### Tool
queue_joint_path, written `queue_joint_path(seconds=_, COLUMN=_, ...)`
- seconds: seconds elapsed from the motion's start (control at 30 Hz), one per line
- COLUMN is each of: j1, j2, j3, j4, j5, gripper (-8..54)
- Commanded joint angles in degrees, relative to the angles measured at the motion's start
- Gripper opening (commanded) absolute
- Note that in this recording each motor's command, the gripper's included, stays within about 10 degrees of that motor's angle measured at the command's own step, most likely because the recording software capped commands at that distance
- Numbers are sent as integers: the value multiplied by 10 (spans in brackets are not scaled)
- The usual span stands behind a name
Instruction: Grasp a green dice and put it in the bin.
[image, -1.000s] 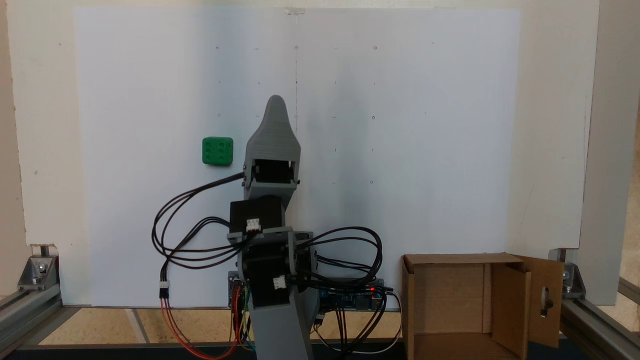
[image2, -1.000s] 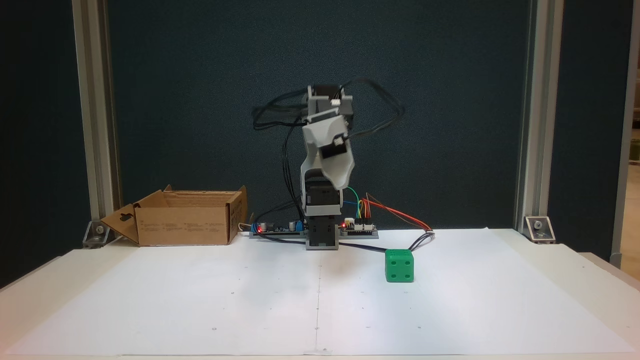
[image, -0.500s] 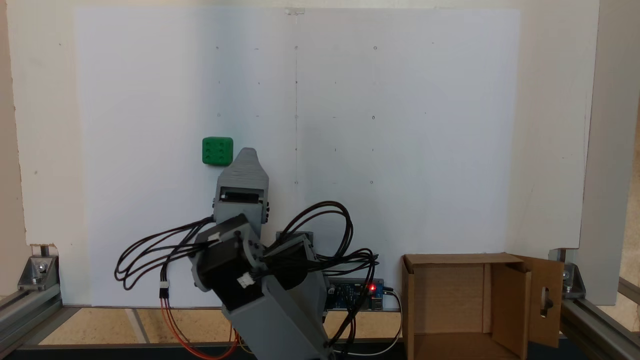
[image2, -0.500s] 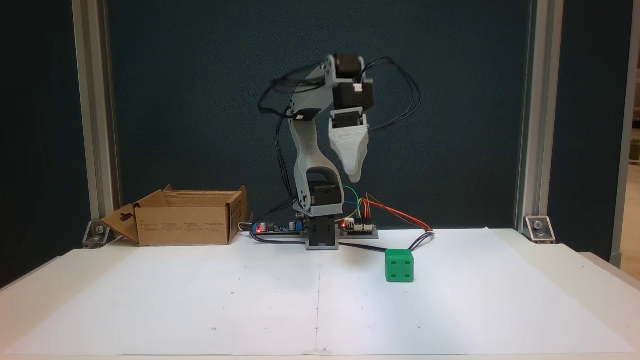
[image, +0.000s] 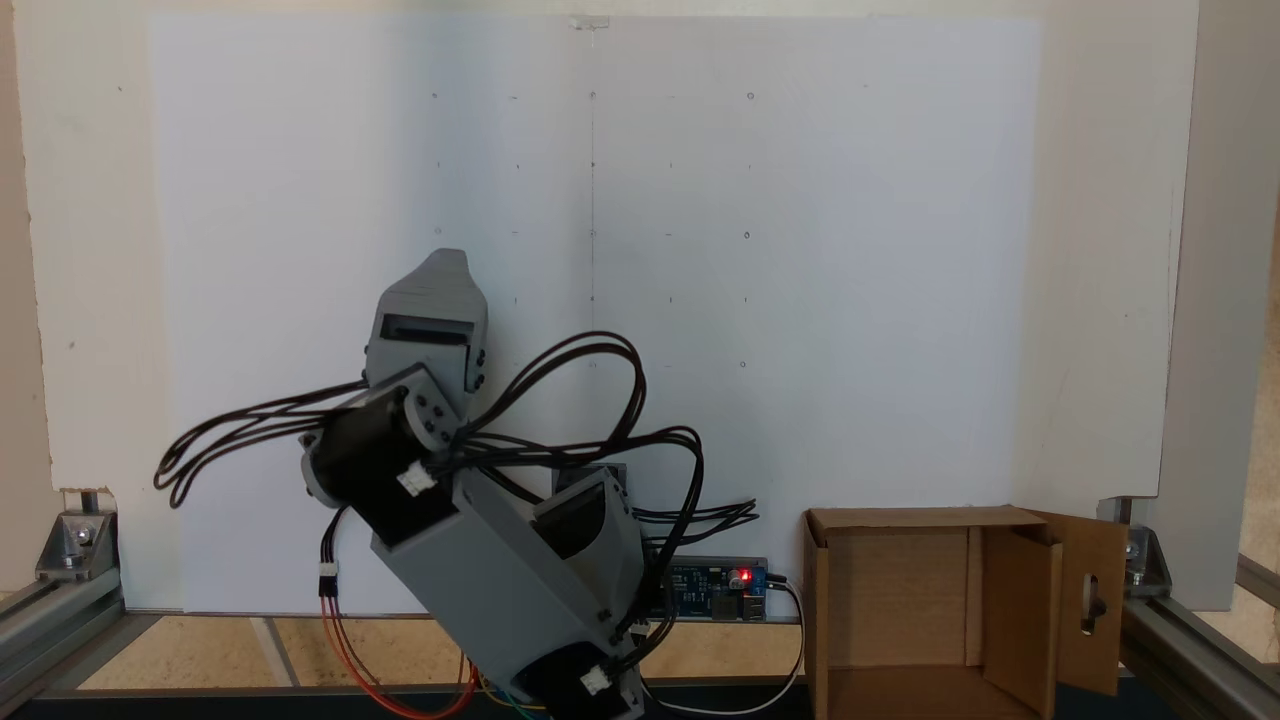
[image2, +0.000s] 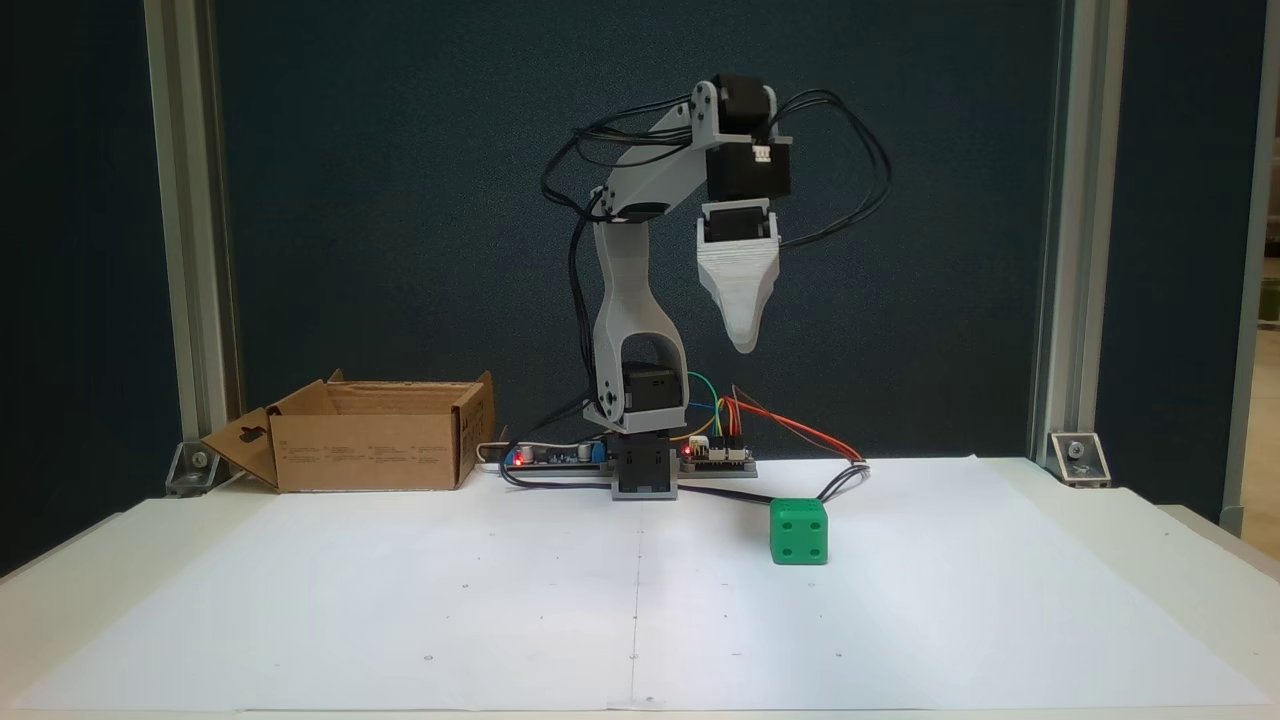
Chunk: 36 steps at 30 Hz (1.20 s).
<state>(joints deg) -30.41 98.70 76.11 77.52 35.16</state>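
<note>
Grey arm (image2: 640, 190) now higher, rightward.

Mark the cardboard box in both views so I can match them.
In a fixed view: cardboard box at bottom right, cutout flap on its right.
In a fixed view: cardboard box at mid left, cutout flap on its left.
Shared landmark: the red-lit circuit board beside the box.

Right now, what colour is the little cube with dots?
Bright green cube, clearest in this fixed view.

white paper sheet (image2: 400, 600) | controller boards (image2: 560, 457) | aluminium frame posts (image2: 185, 250)
</note>
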Motion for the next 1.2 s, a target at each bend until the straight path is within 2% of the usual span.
queue_joint_path(seconds=0.0, j1=-25, j2=-4, j3=-33, j4=46, j5=56, gripper=438)
queue_joint_path(seconds=0.47, j1=-86, j2=-95, j3=-16, j4=-46, j5=83, gripper=444)
queue_joint_path(seconds=0.9, j1=-104, j2=-58, j3=211, j4=-242, j5=112, gripper=441)
queue_joint_path(seconds=1.17, j1=-105, j2=-28, j3=227, j4=-263, j5=136, gripper=440)
